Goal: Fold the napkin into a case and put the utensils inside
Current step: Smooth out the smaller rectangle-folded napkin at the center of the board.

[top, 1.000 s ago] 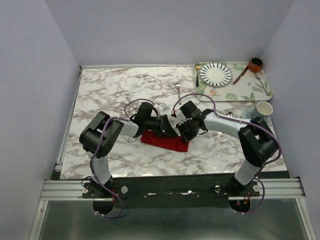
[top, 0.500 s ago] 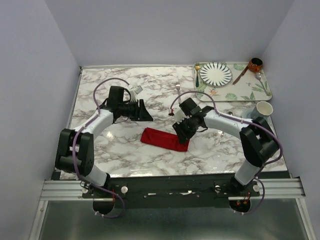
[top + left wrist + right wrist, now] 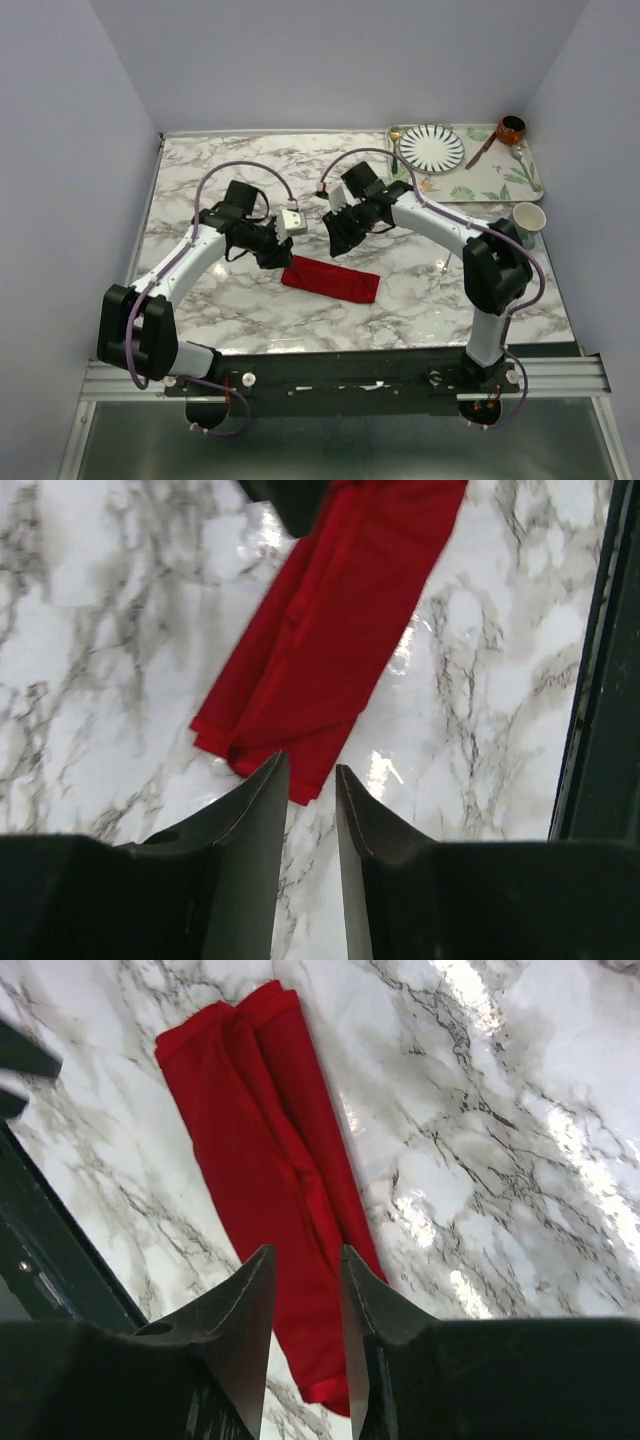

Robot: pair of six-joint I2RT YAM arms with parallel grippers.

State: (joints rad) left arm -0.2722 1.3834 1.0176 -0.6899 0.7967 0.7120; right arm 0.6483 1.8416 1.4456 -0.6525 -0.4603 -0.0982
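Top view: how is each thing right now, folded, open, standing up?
Deep-red fabric napkin: folded into a narrow strip, lying flat, not held.
Left end effector: slightly open, empty.
Right end effector: slightly open, empty.
White cup: upright.
Striped round plate: empty, on the floral tray.

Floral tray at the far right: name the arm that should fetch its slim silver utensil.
Right. The floral tray with the slim silver utensil lies on the right arm's side; the right gripper hangs empty, while the left gripper sits farther left.
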